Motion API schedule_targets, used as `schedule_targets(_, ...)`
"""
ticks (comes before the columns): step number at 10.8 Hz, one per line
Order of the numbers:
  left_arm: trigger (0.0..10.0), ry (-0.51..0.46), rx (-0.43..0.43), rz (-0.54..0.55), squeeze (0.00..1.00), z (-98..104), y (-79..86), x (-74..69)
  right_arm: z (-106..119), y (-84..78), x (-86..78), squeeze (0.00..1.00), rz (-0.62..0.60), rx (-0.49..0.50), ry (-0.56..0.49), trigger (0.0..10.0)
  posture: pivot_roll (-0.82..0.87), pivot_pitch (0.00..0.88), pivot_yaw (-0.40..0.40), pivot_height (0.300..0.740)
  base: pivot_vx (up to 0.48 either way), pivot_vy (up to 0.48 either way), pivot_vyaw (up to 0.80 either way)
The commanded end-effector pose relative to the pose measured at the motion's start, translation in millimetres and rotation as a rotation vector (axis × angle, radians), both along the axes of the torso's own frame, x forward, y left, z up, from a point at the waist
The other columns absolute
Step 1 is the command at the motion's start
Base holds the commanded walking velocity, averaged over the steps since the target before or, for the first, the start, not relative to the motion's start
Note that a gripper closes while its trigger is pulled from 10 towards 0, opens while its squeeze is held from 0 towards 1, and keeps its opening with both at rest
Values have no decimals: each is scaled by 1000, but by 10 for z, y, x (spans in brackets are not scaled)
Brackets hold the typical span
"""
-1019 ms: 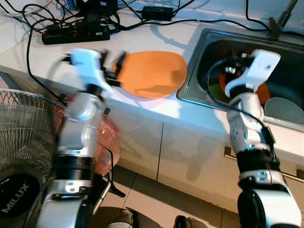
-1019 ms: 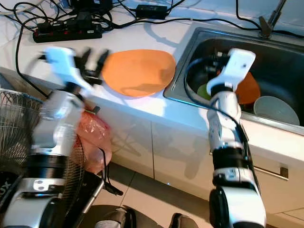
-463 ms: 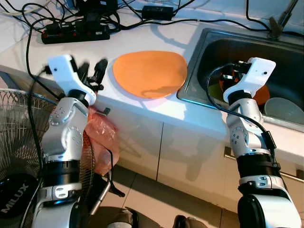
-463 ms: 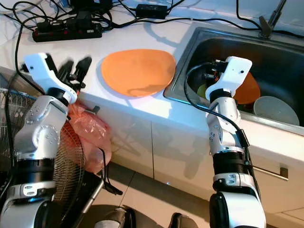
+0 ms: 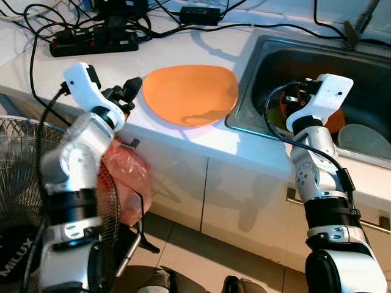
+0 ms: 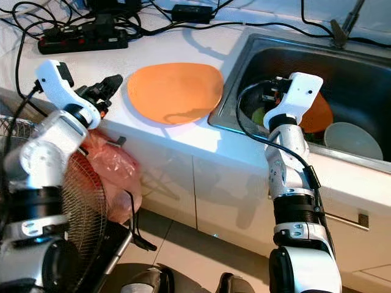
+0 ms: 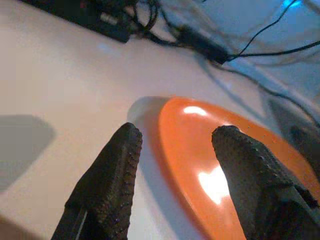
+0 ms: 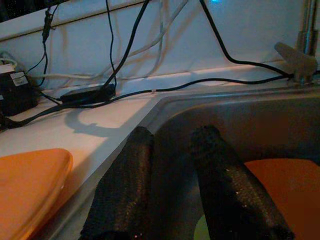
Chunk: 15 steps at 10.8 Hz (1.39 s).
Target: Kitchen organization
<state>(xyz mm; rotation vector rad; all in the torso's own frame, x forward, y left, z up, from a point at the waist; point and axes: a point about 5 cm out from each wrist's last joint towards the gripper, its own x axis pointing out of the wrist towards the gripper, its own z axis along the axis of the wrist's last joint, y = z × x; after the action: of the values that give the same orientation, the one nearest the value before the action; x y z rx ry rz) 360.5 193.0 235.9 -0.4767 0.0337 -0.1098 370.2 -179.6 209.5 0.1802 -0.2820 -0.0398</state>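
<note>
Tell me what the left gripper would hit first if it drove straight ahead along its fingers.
Most likely the near rim of the flat orange plate on the white countertop. The open left gripper points straight at it, one finger on either side of that edge; the remaining gap is hard to judge.

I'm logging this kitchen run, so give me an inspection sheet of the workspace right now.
Surface: white counter, steel sink to its right.
Job's things: orange plate flat on the counter; second orange plate, pale bowl and something green in the sink.
Clutter: pink bag hanging below the counter edge.
Grippers: left gripper open at the counter plate's rim, not touching; right gripper empty over the sink, jaws slightly apart.
Cables: power strip, adapter, loose cords at the back.
Surroundings: fan, cabinet doors, tiled floor.
</note>
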Motion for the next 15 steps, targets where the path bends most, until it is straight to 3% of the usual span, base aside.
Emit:
schedule_targets(1,10000,15,1,33,0,88,69,-7,13,23,-10,0,5,1,1,10000,53,150,39,740,0,0,0)
schedule_targets(4,10000,83,2,50,0,5,129,8,2,38,-11,0,9,6,5,10000,53,151,40,740,0,0,0)
schedule_targets(8,10000,120,-96,-59,0,-10,-59,71,15,52,-13,0,12,4,1,10000,38,140,48,740,0,0,0)
schedule_targets(13,10000,152,-103,-49,0,0,-71,113,17,54,-22,0,9,2,-1,10000,32,124,58,740,0,0,0)
schedule_targets(15,10000,187,-107,-54,0,-91,-108,126,23,67,-25,0,11,1,-3,10000,24,119,59,740,0,0,0)
